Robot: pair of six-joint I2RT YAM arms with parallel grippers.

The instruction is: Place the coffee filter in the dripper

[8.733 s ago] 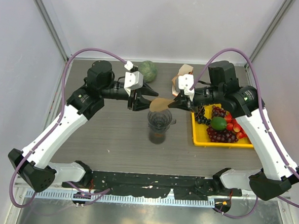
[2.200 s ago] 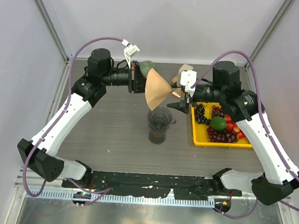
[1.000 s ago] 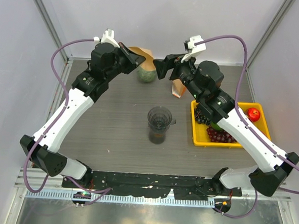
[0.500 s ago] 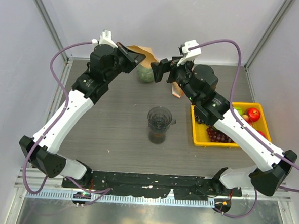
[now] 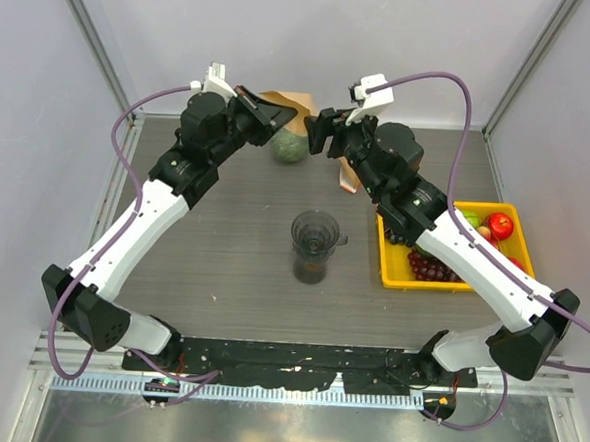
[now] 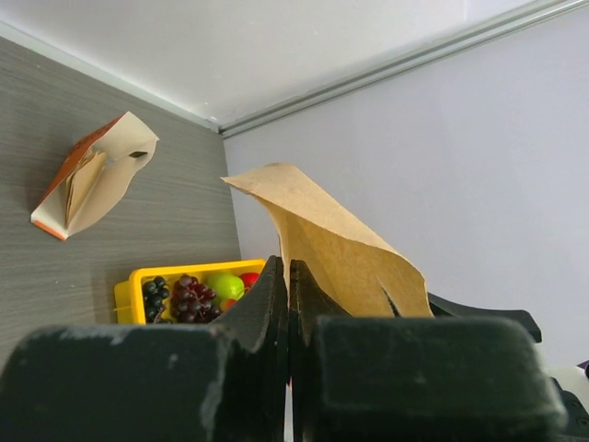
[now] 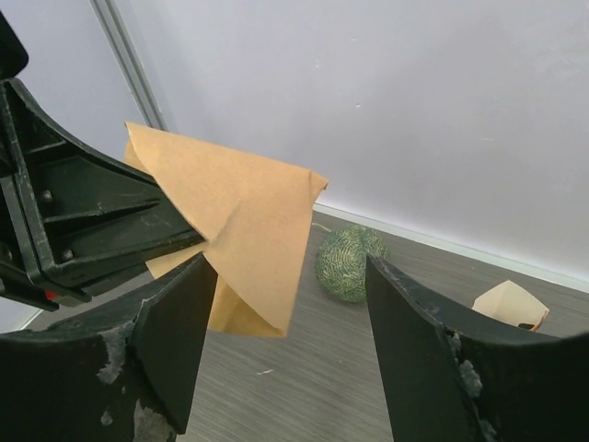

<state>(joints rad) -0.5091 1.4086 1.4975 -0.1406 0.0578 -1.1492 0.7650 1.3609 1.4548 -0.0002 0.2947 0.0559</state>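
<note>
The coffee filter [image 5: 296,109], a thin light-brown paper cone, is held up in the air at the back of the table, with my left gripper [image 5: 273,116] shut on its edge [image 6: 337,247]. My right gripper [image 5: 318,134] faces it from the right, open, and the filter's lower corner [image 7: 241,204] hangs between and just beyond its fingers without touching them. The dripper [image 5: 315,230], a dark see-through cone with a small handle, sits on a glass jug [image 5: 312,268] at mid-table, below and nearer than both grippers.
A green netted melon [image 5: 290,149] lies at the back under the filter. The white-orange pack of filters [image 5: 348,176] stands beside it, partly behind my right arm. A yellow tray [image 5: 466,284] of fruit sits at the right.
My right gripper has edged left toward the filter, and its jaws opened wider and then narrowed somewhat. The left gripper has shut on the filter and has moved toward the back of the table.
</note>
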